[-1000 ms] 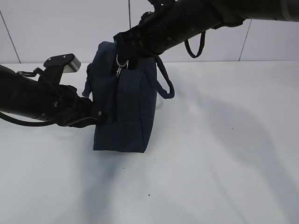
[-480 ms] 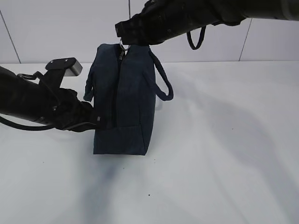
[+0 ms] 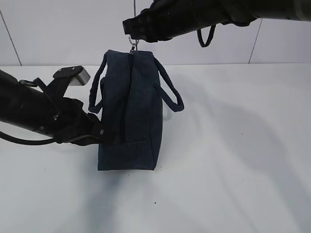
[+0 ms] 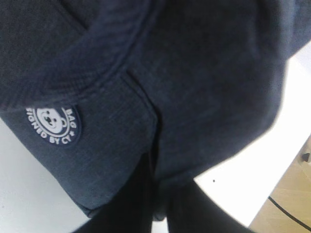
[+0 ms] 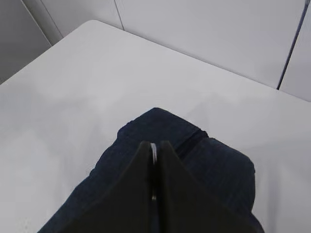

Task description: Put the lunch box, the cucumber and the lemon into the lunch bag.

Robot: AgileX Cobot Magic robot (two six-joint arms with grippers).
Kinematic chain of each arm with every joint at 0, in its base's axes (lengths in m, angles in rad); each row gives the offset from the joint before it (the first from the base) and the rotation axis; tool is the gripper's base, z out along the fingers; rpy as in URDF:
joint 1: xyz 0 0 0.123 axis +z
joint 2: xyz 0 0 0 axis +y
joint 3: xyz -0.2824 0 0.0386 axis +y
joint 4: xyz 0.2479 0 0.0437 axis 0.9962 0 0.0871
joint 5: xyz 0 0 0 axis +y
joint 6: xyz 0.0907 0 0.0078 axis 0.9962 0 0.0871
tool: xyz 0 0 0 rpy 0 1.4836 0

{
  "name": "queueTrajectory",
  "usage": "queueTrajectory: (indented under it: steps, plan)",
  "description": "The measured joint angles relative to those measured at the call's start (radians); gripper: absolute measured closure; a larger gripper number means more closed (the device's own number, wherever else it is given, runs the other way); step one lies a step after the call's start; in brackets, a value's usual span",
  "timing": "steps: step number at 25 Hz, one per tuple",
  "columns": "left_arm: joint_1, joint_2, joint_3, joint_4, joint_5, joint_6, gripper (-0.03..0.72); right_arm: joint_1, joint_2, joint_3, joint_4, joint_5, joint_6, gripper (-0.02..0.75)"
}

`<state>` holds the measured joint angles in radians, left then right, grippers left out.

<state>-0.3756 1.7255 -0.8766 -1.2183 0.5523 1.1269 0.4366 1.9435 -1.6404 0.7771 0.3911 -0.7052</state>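
The right gripper (image 5: 154,160) pinches the zipper ring (image 3: 133,45). The left gripper (image 3: 99,133) seems clamped on the lunch bag (image 3: 138,107), probably steadying it for zipping.

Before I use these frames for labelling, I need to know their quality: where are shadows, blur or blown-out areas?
Exterior view: sharp; soft grey shadows of the arms and the bag fall on the white table. Left wrist view: very close, fabric soft, the round logo readable but slightly blurred, the table patch overexposed. Right wrist view: the right gripper, shut on the ring pull, is dark and blurred; the table behind is evenly lit.
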Motion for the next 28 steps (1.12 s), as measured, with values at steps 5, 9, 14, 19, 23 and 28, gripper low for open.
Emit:
queueTrajectory:
  steps: [5,9,14,19,23,28]
  plan:
    - [0.0,0.0,0.0,0.058,0.025,-0.054,0.688,-0.017,0.0,0.0,0.0,0.0,-0.004,0.738]
    - [0.0,0.0,0.0,0.113,0.058,-0.102,0.688,-0.03,0.008,0.0,0.002,0.0,-0.004,0.738]
    - [0.0,0.0,0.0,0.139,0.096,-0.129,0.688,-0.032,0.025,-0.002,0.005,0.0,-0.006,0.738]
    - [0.0,0.0,0.0,0.193,0.113,-0.172,0.69,-0.032,0.054,-0.006,0.009,-0.01,-0.008,0.738]
    - [0.0,0.0,0.0,0.205,0.127,-0.184,0.69,-0.032,0.094,-0.033,0.009,-0.019,-0.008,0.738]
    - [0.0,0.0,0.0,0.214,0.137,-0.191,0.69,-0.032,0.15,-0.108,0.01,-0.019,-0.015,0.738]
